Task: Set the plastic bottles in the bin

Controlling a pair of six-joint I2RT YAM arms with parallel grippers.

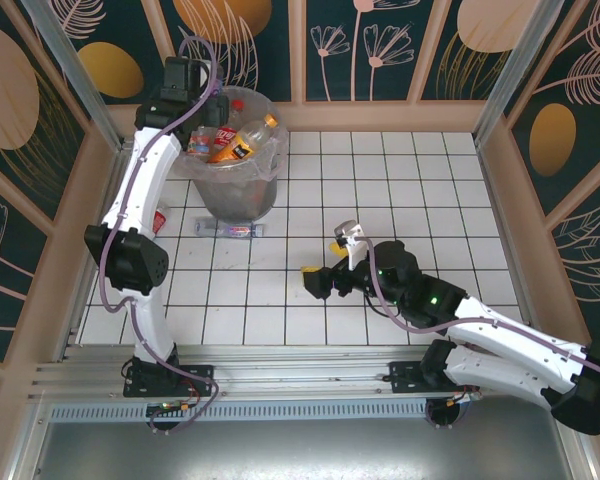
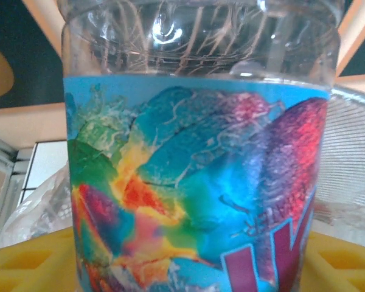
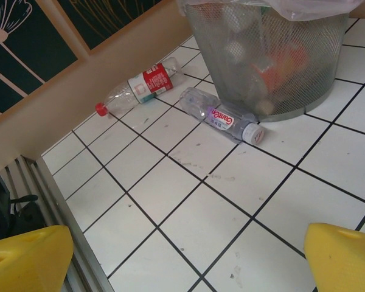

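My left jaws were clamped on the blue-labelled bottle (image 2: pixel 194 182), up over the far-left rim of the bin (image 1: pixel 236 198). Best, I judged, to get well inside that rim before parting, so the bottle couldn't bounce off the edge. My right jaws stood apart above the open middle of the tiled worktop (image 1: pixel 400 180), room all round, while the red-labelled bottle (image 3: pixel 140 86) lay near the left wall (image 3: pixel 109 66) and the purple-labelled bottle (image 3: pixel 222 115) just beside the bin's foot, both cramped reaches.
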